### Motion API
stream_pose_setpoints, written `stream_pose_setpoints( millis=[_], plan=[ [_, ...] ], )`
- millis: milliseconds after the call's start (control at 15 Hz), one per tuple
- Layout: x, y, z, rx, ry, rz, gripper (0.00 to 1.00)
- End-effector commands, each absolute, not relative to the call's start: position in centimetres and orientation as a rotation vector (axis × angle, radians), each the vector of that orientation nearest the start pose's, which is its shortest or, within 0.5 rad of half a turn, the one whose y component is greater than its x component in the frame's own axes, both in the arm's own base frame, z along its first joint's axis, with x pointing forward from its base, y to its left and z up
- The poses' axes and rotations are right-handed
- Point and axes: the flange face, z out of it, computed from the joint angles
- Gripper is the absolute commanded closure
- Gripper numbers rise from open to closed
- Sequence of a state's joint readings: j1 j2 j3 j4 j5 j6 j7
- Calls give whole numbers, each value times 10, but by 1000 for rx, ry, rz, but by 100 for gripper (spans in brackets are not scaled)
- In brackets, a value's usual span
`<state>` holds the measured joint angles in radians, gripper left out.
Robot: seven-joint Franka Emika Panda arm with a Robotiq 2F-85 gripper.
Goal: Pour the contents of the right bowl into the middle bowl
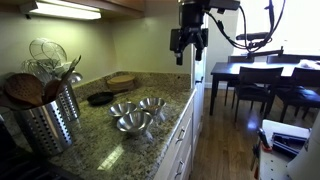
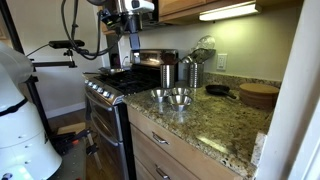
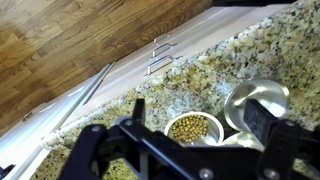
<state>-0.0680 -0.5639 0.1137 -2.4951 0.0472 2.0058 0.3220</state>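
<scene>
1. Exterior view from the counter's end: my gripper [image 1: 187, 52] hangs high above the counter [image 1: 95, 145], fingers spread, holding nothing. The three steel bowls [image 1: 133, 122] sit clustered below it, touching or nearly so, well apart from the utensil holder [image 1: 52, 118]
2. Exterior view from the stove side: the bowls sit close together near the counter's front edge, beside the stove [image 2: 108, 88]. My hand is in view in the upper part of the frame, but small and blurred, so its state is hard to read here
3. Wrist view: jaws wide apart, nothing between them. Beneath lies the filled bowl [image 3: 193, 127], holding small tan grains. An empty bowl [image 3: 255, 100] sits just beside it, and the rim of a third bowl [image 3: 236, 142] shows at the lower edge
4. Finding: approach step; no bowl grasped, nothing poured. I judge the filled bowl to be the one to lift; which neighbour is the middle bowl I cannot settle. The next move calls for a straight descent, one finger inside the rim and one outside, a firm pinch, then a level lift before tipping
</scene>
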Motion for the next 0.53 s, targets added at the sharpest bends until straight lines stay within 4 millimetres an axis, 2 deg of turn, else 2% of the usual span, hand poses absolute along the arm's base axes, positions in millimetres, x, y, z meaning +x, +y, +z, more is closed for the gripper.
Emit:
stream_pose_setpoints(
  millis=[0,267,467],
  plan=[
    [409,-4,450,-3096,611,-165,0],
    [441,-32,413,-3102,677,-189,0],
    [465,-44,385,-3105,696,-179,0]
  ],
)
